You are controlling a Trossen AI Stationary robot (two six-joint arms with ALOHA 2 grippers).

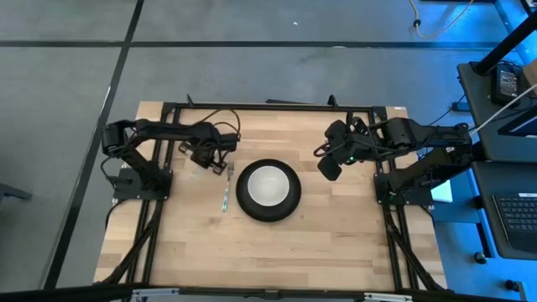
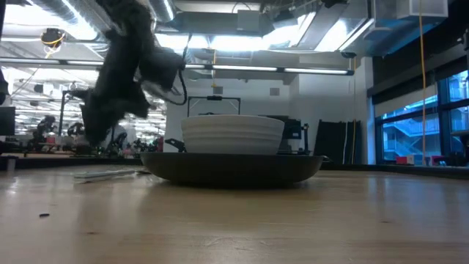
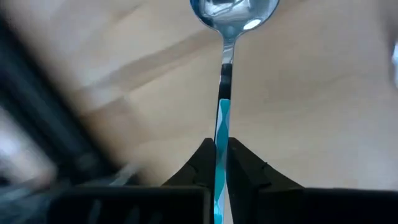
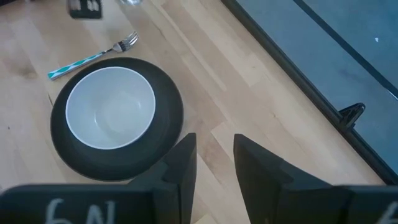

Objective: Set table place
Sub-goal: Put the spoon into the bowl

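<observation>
A matte black round plate (image 1: 268, 208) lies at the middle of the wood table (image 1: 336, 243), with a white bowl (image 1: 268, 186) standing in it. A fork with a pale blue handle (image 1: 226, 190) lies flat on the table just left of the plate; it also shows in the right wrist view (image 4: 93, 57). My left gripper (image 1: 206, 157) is at the far left of the plate, shut on a spoon (image 3: 231, 12). My right gripper (image 1: 329, 164) is open and empty, at the far right of the plate. My left gripper pinches the spoon's blue-and-white handle (image 3: 222, 127) between its two fingertips (image 3: 203, 163). The spoon runs straight out ahead of the fingers, in line with them, its bowl (image 3: 233, 11) at the far end. Whether the spoon is clear of the table, I cannot tell.
The plate (image 2: 231, 167) and bowl (image 2: 233, 134) fill the middle of the low view, with the fork (image 2: 110, 174) to their left. Bare wood lies to the right of the plate (image 4: 242, 106) and toward the near edge. A thin black frame (image 1: 277, 105) edges the table.
</observation>
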